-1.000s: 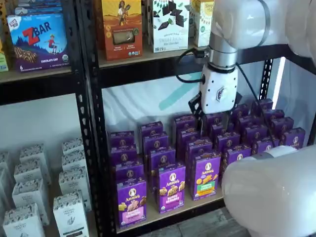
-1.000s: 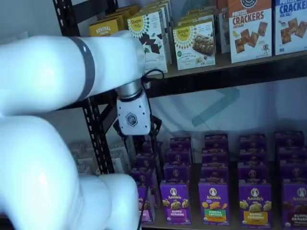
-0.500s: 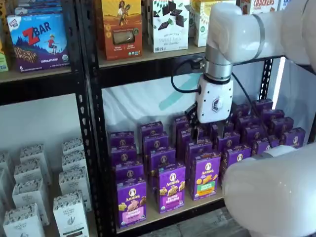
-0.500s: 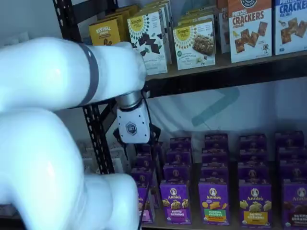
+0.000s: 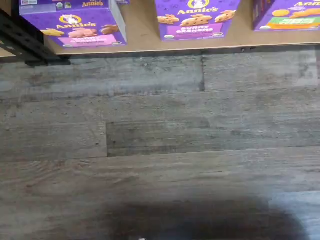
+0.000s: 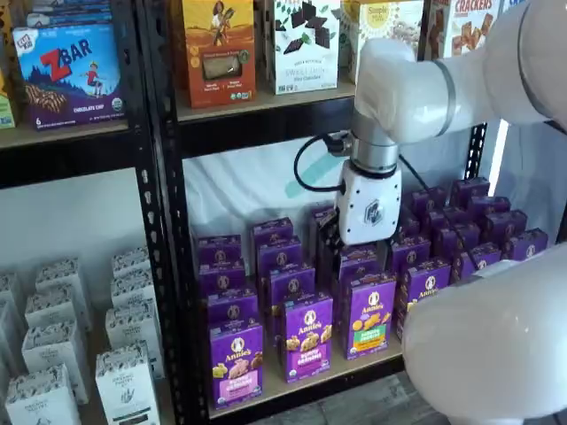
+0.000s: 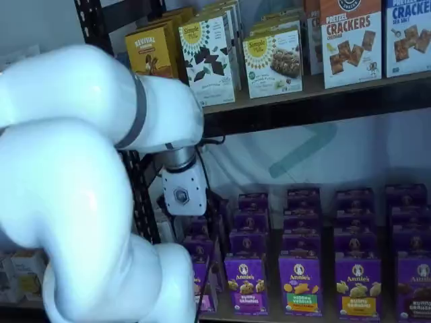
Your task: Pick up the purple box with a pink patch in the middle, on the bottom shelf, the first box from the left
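Grey wood-look plank floor (image 5: 160,150) lies in front of the rack. A black metal upright (image 6: 159,221) with slots divides two shelf bays. A pale wall (image 7: 323,155) bearing a teal mark closes the back, under daylight.

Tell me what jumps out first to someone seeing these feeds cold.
The bulky white robot arm fills much of both shelf views, its white-bodied gripper hanging over the rows of small purple cartons on the tan wood-look bottom shelf. At that shelf's front edge stands the purple box with the pink patch, untouched. The wrist view mostly shows grey plank flooring.
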Motion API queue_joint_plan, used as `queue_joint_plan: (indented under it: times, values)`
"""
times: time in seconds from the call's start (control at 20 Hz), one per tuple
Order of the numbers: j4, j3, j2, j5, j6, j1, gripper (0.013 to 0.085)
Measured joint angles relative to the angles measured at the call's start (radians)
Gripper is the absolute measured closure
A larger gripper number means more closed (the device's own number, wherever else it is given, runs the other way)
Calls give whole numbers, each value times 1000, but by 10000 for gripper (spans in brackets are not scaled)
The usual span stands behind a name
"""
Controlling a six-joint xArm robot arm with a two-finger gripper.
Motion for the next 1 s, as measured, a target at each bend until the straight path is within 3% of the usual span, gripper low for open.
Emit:
queue_joint_plan:
  times: [0.5, 0.8, 1.0]
  values:
    - [22, 49, 169, -210, 36, 58, 130]
    - [17, 63, 280, -346, 76, 100, 130]
    - [-13, 54, 350, -394, 121, 123, 130]
